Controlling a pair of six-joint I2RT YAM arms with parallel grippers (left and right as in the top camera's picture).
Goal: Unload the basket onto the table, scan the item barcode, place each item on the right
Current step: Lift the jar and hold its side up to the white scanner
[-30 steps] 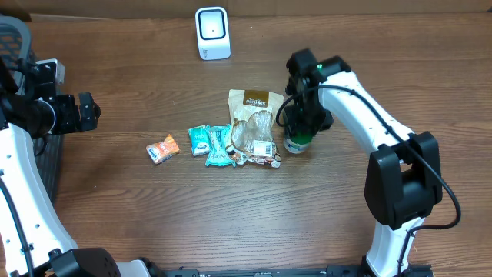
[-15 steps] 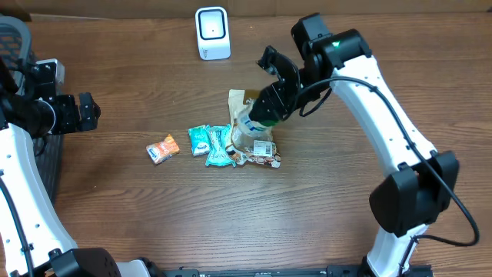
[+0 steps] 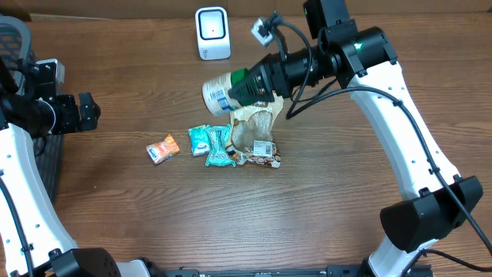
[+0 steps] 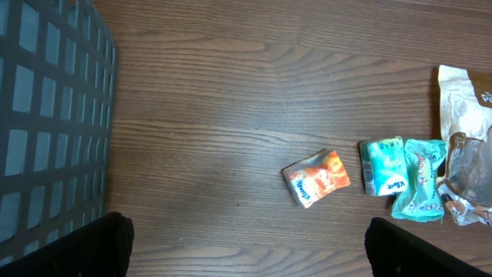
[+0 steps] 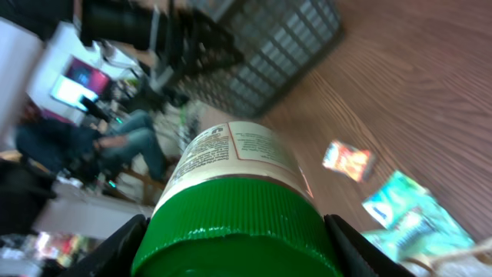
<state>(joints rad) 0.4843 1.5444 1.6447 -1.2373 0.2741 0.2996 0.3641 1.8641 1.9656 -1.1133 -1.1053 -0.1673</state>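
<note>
- Since a second earlier, the right tool (image 3: pixel 256 80) had lifted the green-capped bottle (image 3: pixel 223 91) off the bench (image 3: pixel 138 215) and swung it toward the scanner (image 3: pixel 212 33).
- That tool was clamped on the bottle's cap; the bottle hung on its side near the scanner's front.
- Well left of the scanner, the left tool (image 3: pixel 89 111) stood spread wide, holding nothing.
- A brown snack bag (image 3: pixel 257 123), teal packets (image 3: pixel 211 144) and an orange packet (image 3: pixel 162 148) lay farther in front of the scanner.

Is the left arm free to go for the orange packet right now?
Probably yes: the left gripper is open and empty, nothing lies between it and the orange packet, and the right gripper holds the bottle well clear.
</note>
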